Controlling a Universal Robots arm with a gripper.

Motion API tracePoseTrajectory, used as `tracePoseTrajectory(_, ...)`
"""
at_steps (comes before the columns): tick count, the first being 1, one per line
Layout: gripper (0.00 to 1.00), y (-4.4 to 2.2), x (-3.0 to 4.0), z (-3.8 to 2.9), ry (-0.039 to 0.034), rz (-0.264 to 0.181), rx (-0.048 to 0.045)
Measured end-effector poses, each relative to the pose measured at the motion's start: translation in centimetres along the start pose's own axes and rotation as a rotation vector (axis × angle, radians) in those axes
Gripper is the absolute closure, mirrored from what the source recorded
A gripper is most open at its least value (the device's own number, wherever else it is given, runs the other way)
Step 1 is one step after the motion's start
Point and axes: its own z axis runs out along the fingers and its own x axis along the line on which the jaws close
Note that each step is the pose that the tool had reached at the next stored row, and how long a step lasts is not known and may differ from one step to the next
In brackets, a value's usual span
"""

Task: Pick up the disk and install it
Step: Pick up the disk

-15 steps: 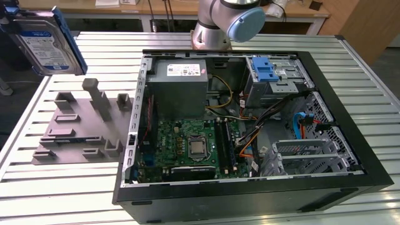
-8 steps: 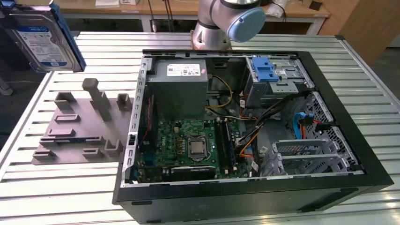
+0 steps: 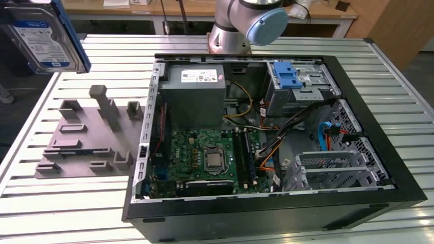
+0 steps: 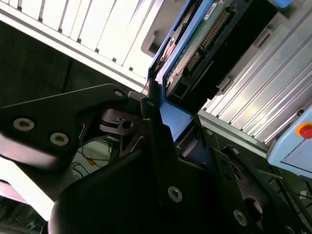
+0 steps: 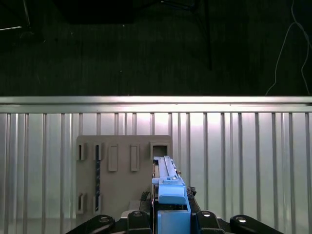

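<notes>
The disk (image 3: 42, 34), a silver drive with a white-and-blue label in a blue carrier, hangs high in the air at the exterior view's upper left, above the table's corner. In both wrist views my gripper (image 4: 170, 114) is shut on the disk's blue carrier (image 4: 175, 119). The drive's connector edge and circuit board (image 4: 202, 44) stick out past the black fingers (image 4: 153, 131). In the first wrist view the disk (image 5: 168, 183) shows edge-on, rising from between the gripper (image 5: 170, 214) fingers over the grey fixture plate (image 5: 124, 170).
An open computer case (image 3: 379, 168) lies on the slatted metal table (image 3: 74, 213), with a motherboard, a grey power supply (image 3: 195, 96) and a drive bay with a blue latch (image 3: 288, 76). A grey fixture plate (image 3: 85, 140) sits beside the case. The arm's base (image 3: 237, 25) stands behind it.
</notes>
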Motion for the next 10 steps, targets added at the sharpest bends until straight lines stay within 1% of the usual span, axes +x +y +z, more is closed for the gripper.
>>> tracePoseTrajectory(10,0.64,0.04,-0.05,-1.51,0.0000,0.000,0.0000)
